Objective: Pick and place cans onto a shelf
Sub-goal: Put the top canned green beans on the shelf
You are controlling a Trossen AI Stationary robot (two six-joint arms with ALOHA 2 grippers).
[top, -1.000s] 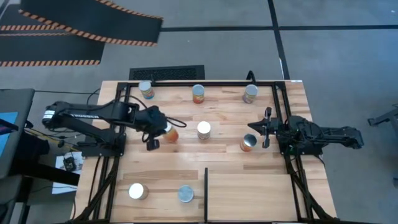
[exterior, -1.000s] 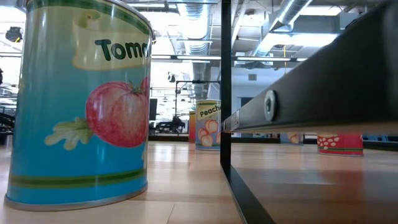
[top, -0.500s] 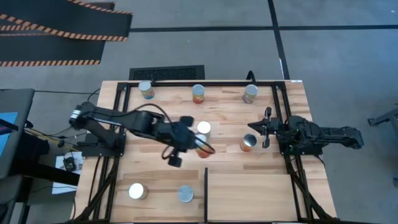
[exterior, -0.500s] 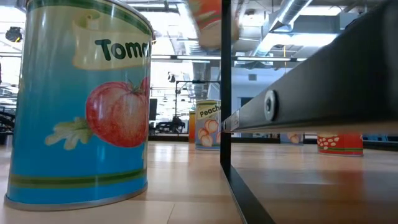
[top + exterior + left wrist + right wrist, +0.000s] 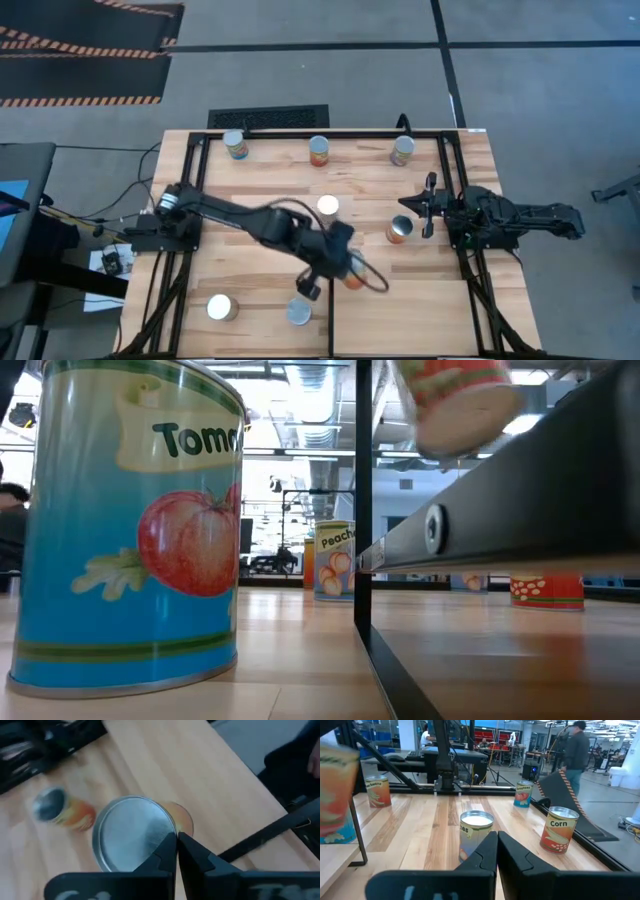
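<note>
One orange can (image 5: 352, 279) clenched in left tool (image 5: 340, 268) | right tool (image 5: 421, 206) closed, empty

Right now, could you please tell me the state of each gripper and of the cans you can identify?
left gripper: shut on the orange can, out over the table.
orange can: held, lifted clear of the wood.
right gripper: shut, holding nothing, at the table's right side.
tomato can: upright on the wood, untouched.
peach can: upright, untouched.
corn can: upright, untouched.
</note>
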